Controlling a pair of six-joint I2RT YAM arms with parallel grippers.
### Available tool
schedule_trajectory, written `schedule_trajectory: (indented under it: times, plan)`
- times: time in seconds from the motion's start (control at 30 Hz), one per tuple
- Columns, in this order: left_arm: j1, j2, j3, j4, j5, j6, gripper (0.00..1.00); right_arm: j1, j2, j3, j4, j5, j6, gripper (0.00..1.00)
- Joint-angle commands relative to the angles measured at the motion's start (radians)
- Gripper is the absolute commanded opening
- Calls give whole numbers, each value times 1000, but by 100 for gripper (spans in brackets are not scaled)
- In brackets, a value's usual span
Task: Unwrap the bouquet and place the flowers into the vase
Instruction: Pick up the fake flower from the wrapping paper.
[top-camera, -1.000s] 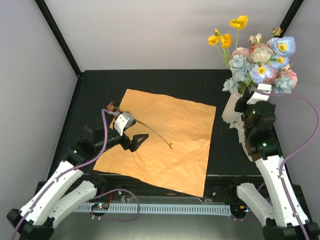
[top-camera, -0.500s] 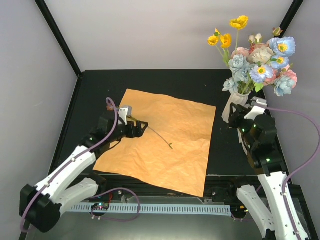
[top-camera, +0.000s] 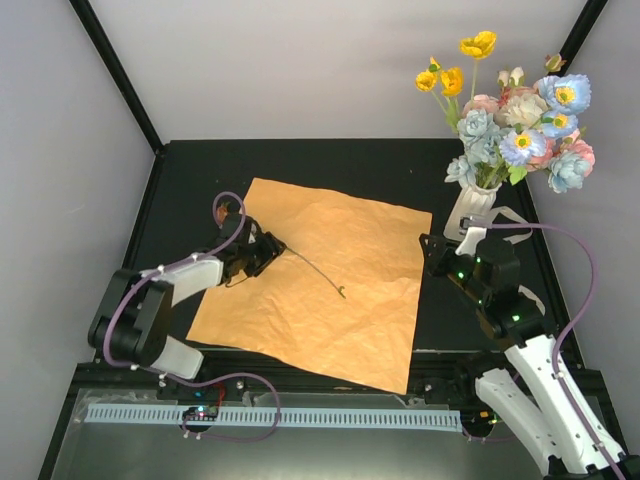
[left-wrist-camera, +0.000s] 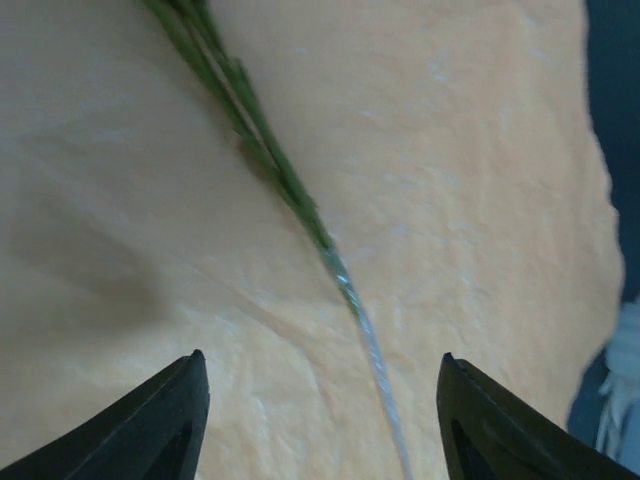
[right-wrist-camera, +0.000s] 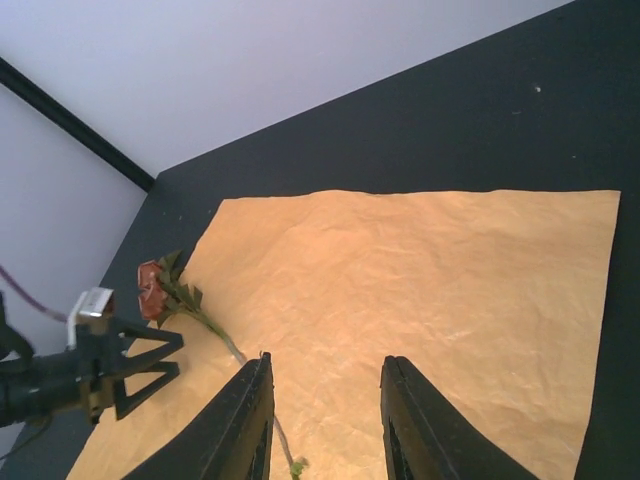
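Thin green flower stem (top-camera: 312, 268) lies on the orange paper sheet (top-camera: 350, 310), reddish bloom at sheet's far-left corner, long axis diagonal twd its centre. Left gripper (left-wrist-camera: 320, 360) has dropped low, fingers apart astride the stem, no pinch. Right gripper (right-wrist-camera: 325, 362), fingers parted & empty, has swung from the ribbed white vase (top-camera: 470, 212) to sheet's right edge.
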Motion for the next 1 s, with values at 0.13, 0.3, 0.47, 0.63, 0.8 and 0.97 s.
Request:
schedule_trajectory:
  times: [0.13,0.3,0.47,0.63,0.8,0.97]
  plan:
    - [27,133,125,-5,-121,-104,51,22,-16,2,31,1,-30,33]
    - [26,183,280,-244,-230,-115,42,23,-17,-2,43,14,-46,33]
    - [27,208,375,-402,-297,-139,36,23,-19,-4,40,21,-56,33]
    - [27,246,451,-493,-297,-168,41,24,-32,-10,41,30,-60,33]
    - [27,303,500,-534,-281,-189,41,23,-38,-13,36,37,-64,33]
    - [23,337,530,-560,-289,-209,40,24,-46,-13,32,50,-73,33]
